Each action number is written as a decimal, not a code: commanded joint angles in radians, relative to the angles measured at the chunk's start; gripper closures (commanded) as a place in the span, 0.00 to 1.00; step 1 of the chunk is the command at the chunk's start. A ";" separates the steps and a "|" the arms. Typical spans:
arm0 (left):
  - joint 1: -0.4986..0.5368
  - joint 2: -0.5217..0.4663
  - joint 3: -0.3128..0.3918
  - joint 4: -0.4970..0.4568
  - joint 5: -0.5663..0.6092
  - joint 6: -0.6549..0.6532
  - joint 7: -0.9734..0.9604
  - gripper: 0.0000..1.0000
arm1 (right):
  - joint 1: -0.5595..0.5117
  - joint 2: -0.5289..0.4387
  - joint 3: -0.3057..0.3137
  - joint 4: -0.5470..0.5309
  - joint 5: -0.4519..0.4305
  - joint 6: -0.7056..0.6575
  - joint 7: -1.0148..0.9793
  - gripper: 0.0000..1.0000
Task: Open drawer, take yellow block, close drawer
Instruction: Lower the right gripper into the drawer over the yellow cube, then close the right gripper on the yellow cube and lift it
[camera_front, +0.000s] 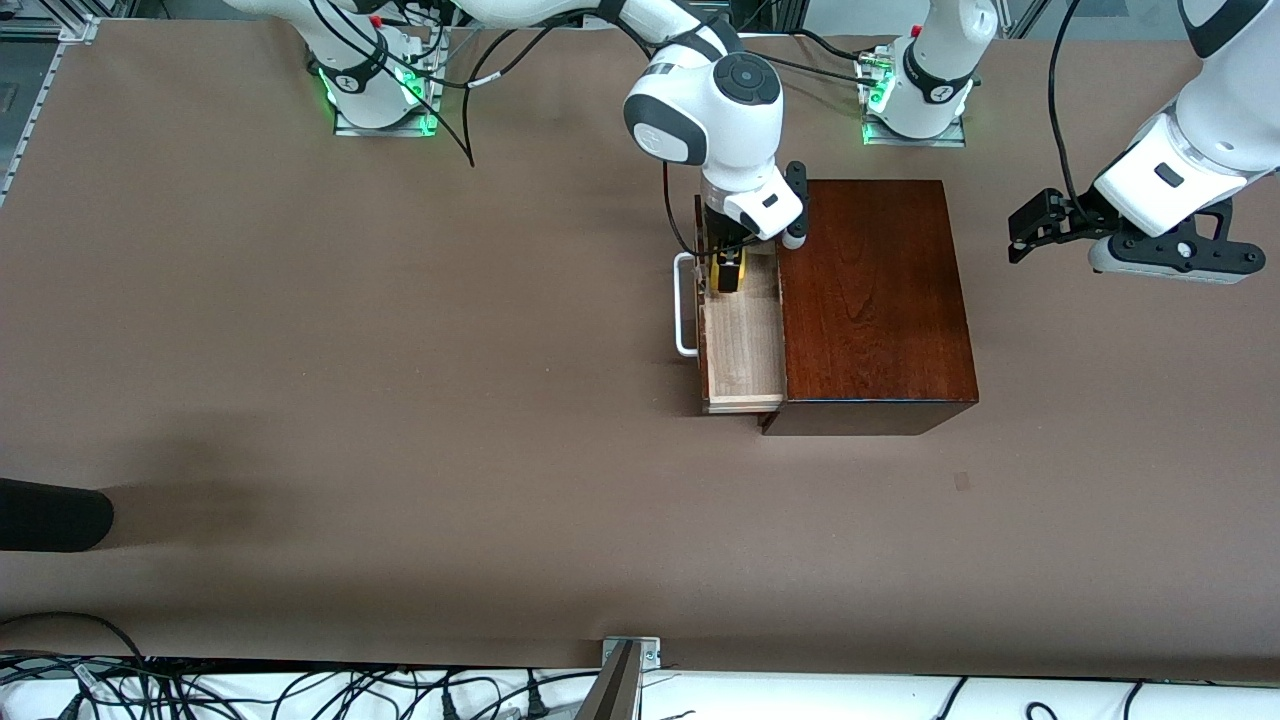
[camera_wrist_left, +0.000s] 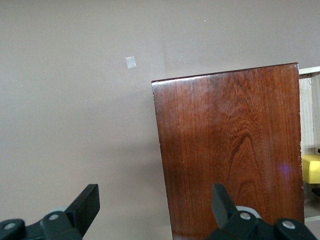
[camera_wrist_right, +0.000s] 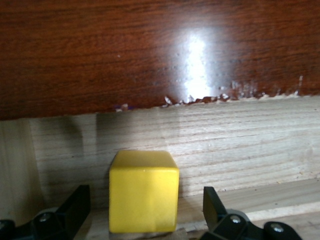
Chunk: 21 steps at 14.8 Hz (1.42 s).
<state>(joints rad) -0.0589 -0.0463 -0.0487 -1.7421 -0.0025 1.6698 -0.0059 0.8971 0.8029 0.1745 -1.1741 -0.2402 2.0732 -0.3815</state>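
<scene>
Right wrist view gives me the clearest read: the small bright yellow cube (camera_wrist_right: 143, 192) sits on the pale-wood floor of the pulled-out drawer (camera_wrist_right: 240, 150), close under the glossy mahogany-coloured box (camera_wrist_right: 150, 50), and my right gripper (camera_wrist_right: 145, 212) has its jaws released, one finger to each side of the cube with a gap on both. From the front view, that right gripper (camera_front: 728, 272) hangs over the end of the drawer (camera_front: 742, 345) nearest the robot bases, just beside the box (camera_front: 875, 300), with the white U-shaped bar handle (camera_front: 684, 305) toward the right arm's end of the worktop (camera_front: 300, 350). I judge the cube light, stiff and smooth-faced, so a modest squeeze on two flat opposite faces, at mid-height, should hold it; a corner pinch could let it twist out. Room is tight: the box overhang and the drawer's end wall crowd the cube, so I would lift straight up before travelling sideways. Above the drawer the air looks open. My left gripper (camera_front: 1030, 232) waits in the air near the box, toward the left arm's end, jaws released and holding nothing, well apart from the work; its wrist view shows the box top (camera_wrist_left: 230, 150) and a sliver of the cube (camera_wrist_left: 311, 167).
</scene>
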 joint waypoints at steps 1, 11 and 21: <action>-0.002 -0.004 -0.002 0.019 0.021 -0.022 0.011 0.00 | 0.014 0.035 -0.009 0.041 -0.014 0.007 -0.011 0.00; -0.002 -0.004 -0.002 0.021 0.021 -0.022 0.012 0.00 | 0.022 0.048 -0.012 0.060 -0.042 0.019 0.004 1.00; -0.004 -0.004 -0.003 0.024 0.021 -0.024 0.015 0.00 | -0.049 -0.062 -0.010 0.194 0.054 -0.185 0.003 1.00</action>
<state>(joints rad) -0.0600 -0.0475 -0.0505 -1.7383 -0.0024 1.6698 -0.0058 0.8921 0.7962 0.1619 -0.9800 -0.2308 1.9355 -0.3790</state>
